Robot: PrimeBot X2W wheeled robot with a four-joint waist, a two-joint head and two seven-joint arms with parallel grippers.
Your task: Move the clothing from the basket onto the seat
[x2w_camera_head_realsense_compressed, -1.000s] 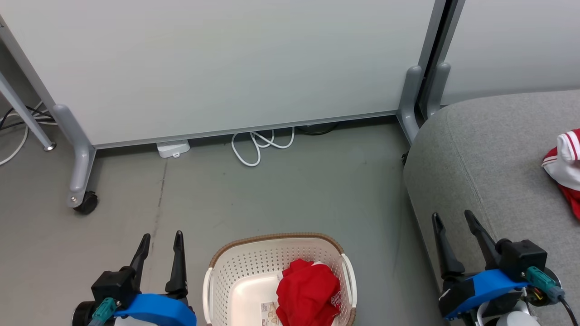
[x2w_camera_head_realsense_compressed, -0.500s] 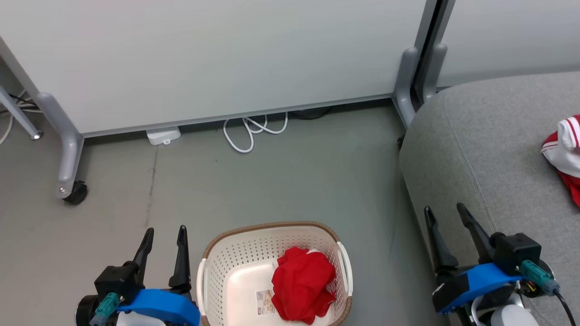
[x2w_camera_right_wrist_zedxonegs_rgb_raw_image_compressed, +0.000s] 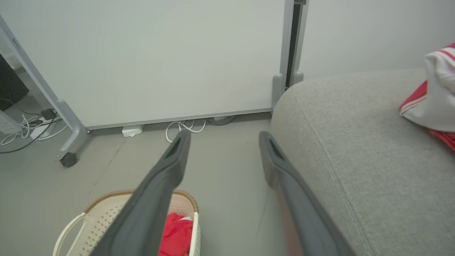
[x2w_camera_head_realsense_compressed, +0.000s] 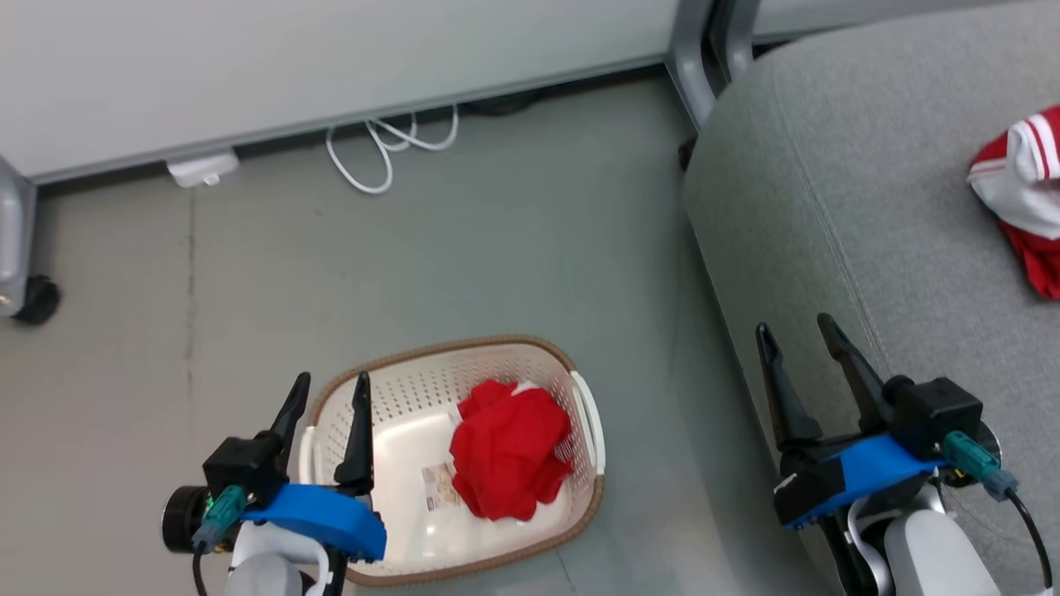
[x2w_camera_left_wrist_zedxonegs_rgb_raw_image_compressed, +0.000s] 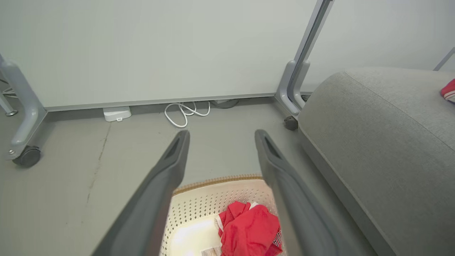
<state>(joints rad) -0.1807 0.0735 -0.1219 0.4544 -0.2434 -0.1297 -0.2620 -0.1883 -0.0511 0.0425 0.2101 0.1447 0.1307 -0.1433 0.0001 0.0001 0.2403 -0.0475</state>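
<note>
The basket (x2w_camera_head_realsense_compressed: 431, 377) on the floor (x2w_camera_head_realsense_compressed: 497, 248) holds 1 crumpled red garment (x2w_camera_head_realsense_compressed: 509, 451) toward its right wall. Another red-and-white garment (x2w_camera_head_realsense_compressed: 1014, 194) lies on the seat (x2w_camera_head_realsense_compressed: 836, 165), toward its right side. Spread wide and empty: left gripper (x2w_camera_head_realsense_compressed: 331, 379), right gripper (x2w_camera_head_realsense_compressed: 792, 324).

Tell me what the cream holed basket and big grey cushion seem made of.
The cream-white perforated basket looks like smooth moulded plastic, given its even holes and sheen. The large light-grey sofa cushion looks like matte woven fabric: textured weave, stitched seam.
</note>
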